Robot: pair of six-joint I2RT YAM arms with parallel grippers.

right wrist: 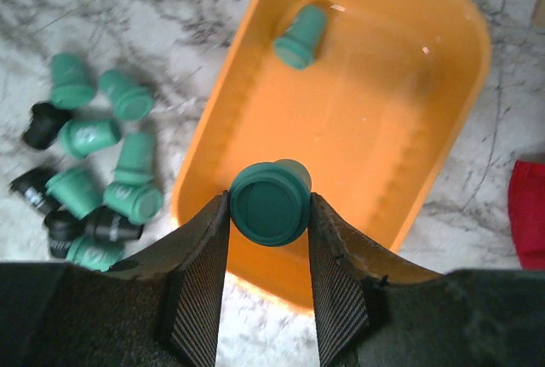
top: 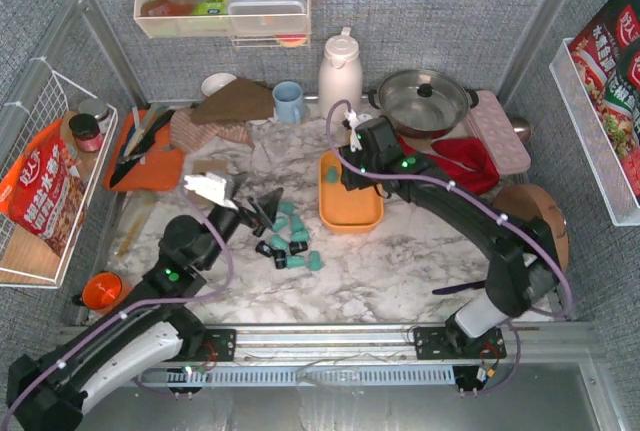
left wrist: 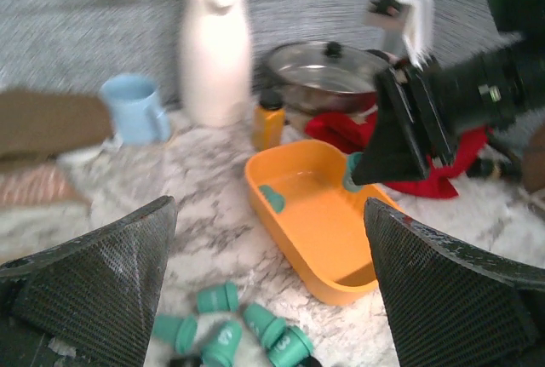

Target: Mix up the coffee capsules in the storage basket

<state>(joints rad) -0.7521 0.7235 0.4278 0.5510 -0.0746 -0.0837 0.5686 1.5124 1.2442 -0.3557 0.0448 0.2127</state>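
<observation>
The orange storage basket (top: 352, 213) lies mid-table, with one teal coffee capsule (right wrist: 301, 35) on its side at the far end. My right gripper (right wrist: 269, 214) hovers over the basket, shut on another teal capsule (right wrist: 269, 199) held by its rim. Several teal and black capsules (top: 288, 241) lie in a loose pile on the marble just left of the basket. My left gripper (top: 266, 211) hangs over that pile, open wide with nothing between its fingers (left wrist: 111, 273). In the left wrist view the basket (left wrist: 324, 239) is ahead and the pile (left wrist: 230, 329) is below.
A white thermos (top: 340, 71), blue mug (top: 289, 101), lidded pot (top: 425, 99), red cloth (top: 465, 163) and pink egg tray (top: 498, 131) line the back. An orange cutting board with utensils (top: 145, 156) sits at the left. A small yellow bottle (left wrist: 269, 120) stands behind the basket.
</observation>
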